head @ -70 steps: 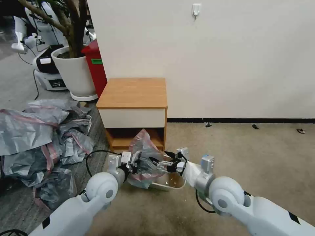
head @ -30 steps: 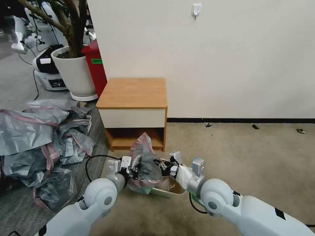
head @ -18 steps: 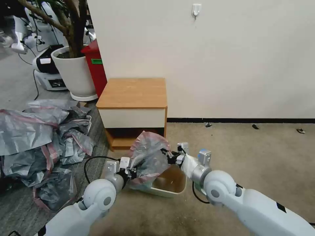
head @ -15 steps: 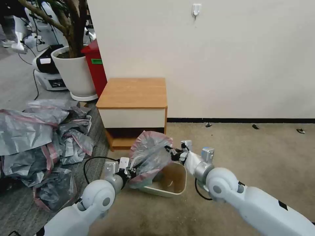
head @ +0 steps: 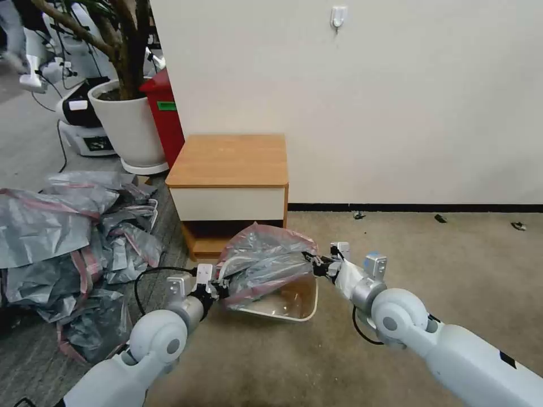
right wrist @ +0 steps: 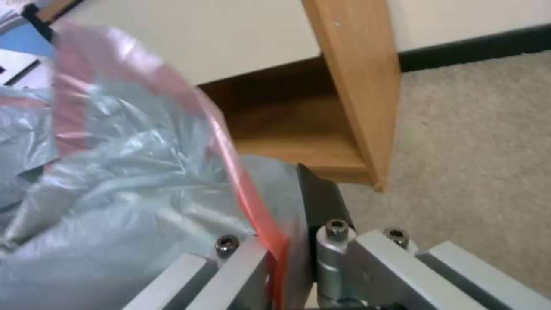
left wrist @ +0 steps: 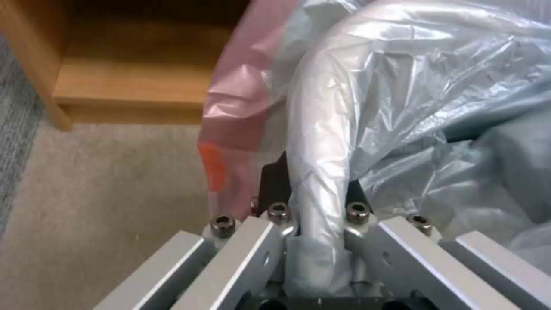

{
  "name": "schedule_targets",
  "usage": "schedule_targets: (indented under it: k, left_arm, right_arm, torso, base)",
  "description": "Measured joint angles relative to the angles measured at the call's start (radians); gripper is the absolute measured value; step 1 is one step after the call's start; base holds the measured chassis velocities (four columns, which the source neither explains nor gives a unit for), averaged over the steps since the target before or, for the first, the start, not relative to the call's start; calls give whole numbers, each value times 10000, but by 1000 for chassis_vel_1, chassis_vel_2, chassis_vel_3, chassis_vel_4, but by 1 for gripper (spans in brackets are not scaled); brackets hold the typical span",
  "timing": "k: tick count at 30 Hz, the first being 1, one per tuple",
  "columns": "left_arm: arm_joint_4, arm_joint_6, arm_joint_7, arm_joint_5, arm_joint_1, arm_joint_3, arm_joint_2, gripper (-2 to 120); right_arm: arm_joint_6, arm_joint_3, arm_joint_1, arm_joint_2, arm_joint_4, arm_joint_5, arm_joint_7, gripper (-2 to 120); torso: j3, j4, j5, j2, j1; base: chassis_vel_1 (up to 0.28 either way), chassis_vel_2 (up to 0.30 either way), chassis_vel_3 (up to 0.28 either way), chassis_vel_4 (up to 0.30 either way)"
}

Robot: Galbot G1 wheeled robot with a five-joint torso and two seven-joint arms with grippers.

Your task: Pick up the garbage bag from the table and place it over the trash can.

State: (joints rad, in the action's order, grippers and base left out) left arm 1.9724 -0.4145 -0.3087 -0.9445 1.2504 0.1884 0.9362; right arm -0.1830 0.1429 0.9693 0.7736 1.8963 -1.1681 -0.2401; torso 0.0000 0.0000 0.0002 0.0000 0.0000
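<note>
This looks like a robot test room arranged as a corner of a home or an office: a plain cream wall (head: 396, 102) with a black skirting strip and a small white hook (head: 338, 16), and beige carpet (head: 452, 265) with some dirt on it. A small bedside table (head: 229, 161) stands against the wall, with a large white plant pot (head: 127, 121) holding a tree and a tall red bin (head: 167, 113) just beside it. On the left lies a heap of grey bags (head: 62, 226), and behind it stand white robot bases (head: 85, 121) with cables.
</note>
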Motion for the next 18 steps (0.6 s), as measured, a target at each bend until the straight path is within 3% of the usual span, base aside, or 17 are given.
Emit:
schedule_targets:
  k: [11, 18]
  left_arm:
    - [-230, 468, 488, 101, 52, 224, 240, 2]
    - [-473, 918, 1021, 221, -43, 176, 532, 2]
  right_arm:
    - [-166, -521, 746, -230, -62, 74, 197, 0]
    - [-878, -378, 760, -409, -201, 317, 221, 0]
  torso:
    - [0, 0, -2, 0, 0]
    - [0, 1, -1, 0, 0]
  base:
    - [0, 0, 0, 0]
    - [0, 0, 0, 0]
